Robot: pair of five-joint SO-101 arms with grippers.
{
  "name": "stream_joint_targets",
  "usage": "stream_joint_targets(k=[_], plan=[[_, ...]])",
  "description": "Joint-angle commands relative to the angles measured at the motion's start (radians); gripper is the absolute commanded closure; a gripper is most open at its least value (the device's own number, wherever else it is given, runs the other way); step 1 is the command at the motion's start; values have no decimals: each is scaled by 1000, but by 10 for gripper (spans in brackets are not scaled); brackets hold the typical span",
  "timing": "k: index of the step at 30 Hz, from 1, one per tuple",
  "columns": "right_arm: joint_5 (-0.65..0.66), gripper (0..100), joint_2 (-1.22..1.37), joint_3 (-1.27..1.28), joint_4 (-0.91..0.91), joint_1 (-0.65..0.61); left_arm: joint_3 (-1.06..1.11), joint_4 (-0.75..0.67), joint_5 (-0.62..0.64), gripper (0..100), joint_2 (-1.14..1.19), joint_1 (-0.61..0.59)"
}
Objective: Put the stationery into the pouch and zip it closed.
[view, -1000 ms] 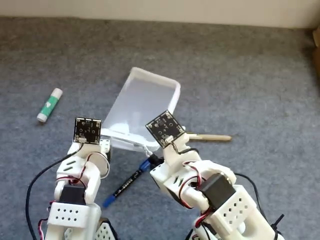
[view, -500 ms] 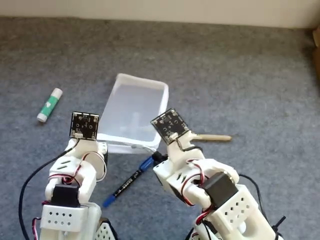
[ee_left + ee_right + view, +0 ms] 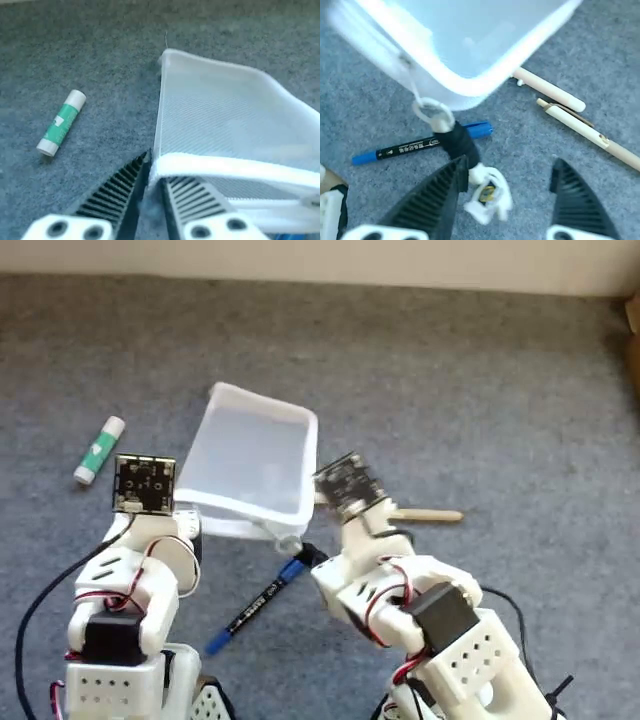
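Note:
A translucent white pouch (image 3: 250, 462) lies on the grey carpet, its mouth toward the arms. My left gripper (image 3: 153, 172) is shut on the pouch's (image 3: 225, 120) near rim corner. My right gripper (image 3: 510, 167) stands open just above the carpet, by the pouch's zip pull (image 3: 434, 114), whose black cord and white tag (image 3: 487, 196) lie beside one finger. A blue pen (image 3: 255, 605) lies under the pouch's near edge, between the arms. Two beige pens (image 3: 585, 131) lie beside the pouch on the right. A green glue stick (image 3: 98, 450) lies apart at the left.
The carpet runs to a pale wall at the far edge. The left arm (image 3: 135, 575) and the right arm (image 3: 400, 600) stand close together at the near edge, with the blue pen (image 3: 420, 145) on the floor between them.
The left arm has pulled to the left with the pouch's rim, so the pouch has slid and turned leftward. The right arm's wrist has shifted slightly right and forward.

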Motion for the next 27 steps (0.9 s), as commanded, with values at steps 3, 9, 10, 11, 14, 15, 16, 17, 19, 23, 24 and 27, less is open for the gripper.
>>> stream_joint_targets(k=[3,9,10,11,14,15,16,17,19,23,24,27], plan=[[-69,644,-27,-62,-10,173,-226,78,5,994,-4,-21],[-71,644,-24,-12,-125,269,-449,181,0,994,-1,-96],[-71,644,-25,10,-148,269,-483,195,-2,994,8,-117],[-71,644,-25,33,-170,269,-518,209,-2,994,25,-137],[-66,644,-25,79,-234,269,-610,239,-2,994,134,-193],[-66,644,-25,90,-248,269,-641,245,-2,994,180,-211],[-64,644,-25,99,-257,269,-670,249,2,994,226,-229],[-64,644,-25,102,-260,269,-700,253,3,994,271,-249],[-64,644,-25,104,-265,269,-763,255,3,994,348,-291],[-68,644,-25,104,-265,269,-886,255,3,994,469,-390],[-68,644,-25,104,-265,269,-912,255,3,994,495,-418],[-68,644,-22,104,-265,269,-980,253,-2,994,570,-492]])
